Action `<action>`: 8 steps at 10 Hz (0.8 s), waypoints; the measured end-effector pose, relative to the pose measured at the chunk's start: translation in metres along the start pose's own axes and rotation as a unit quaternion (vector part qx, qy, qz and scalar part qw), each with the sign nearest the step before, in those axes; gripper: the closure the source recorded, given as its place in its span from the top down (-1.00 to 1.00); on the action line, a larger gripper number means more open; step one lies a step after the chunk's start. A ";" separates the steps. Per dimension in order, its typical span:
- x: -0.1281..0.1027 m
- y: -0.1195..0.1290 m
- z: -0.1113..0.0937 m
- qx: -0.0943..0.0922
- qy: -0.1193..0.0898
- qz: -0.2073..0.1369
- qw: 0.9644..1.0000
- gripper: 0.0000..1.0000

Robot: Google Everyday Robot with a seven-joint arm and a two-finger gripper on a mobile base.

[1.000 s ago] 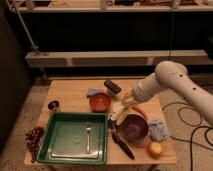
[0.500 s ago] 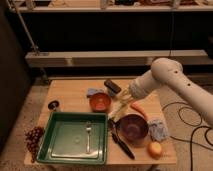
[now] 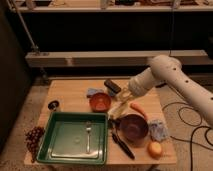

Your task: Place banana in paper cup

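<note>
The pale yellow, elongated shape slanting above the wooden table (image 3: 70,95), between the orange bowl (image 3: 100,102) and the purple bowl (image 3: 132,128), is my gripper. My gripper (image 3: 123,96), at the end of the white arm (image 3: 162,72) that reaches in from the right, reaches down just right of the orange bowl. I cannot tell where the banana is. The paper cup does not show; it may be hidden under the gripper.
A green tray (image 3: 60,145) with a fork (image 3: 88,134) is at the front left. An orange carrot (image 3: 138,110), a round yellow-orange fruit (image 3: 155,149), a bluish packet (image 3: 158,129), a black utensil (image 3: 123,145), a black block (image 3: 112,86), a blue cloth (image 3: 92,92), grapes (image 3: 34,138) and a small dark cup (image 3: 53,105) lie around.
The arm has moved only slightly, and the gripper has shifted a little towards the orange bowl. The gripper stays between the bowls.
</note>
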 end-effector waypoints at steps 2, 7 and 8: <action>0.002 0.001 0.002 -0.001 -0.005 0.006 1.000 -0.39; 0.002 -0.001 0.004 -0.001 -0.010 0.008 1.000 0.28; 0.002 -0.001 0.004 -0.001 -0.010 0.007 1.000 0.28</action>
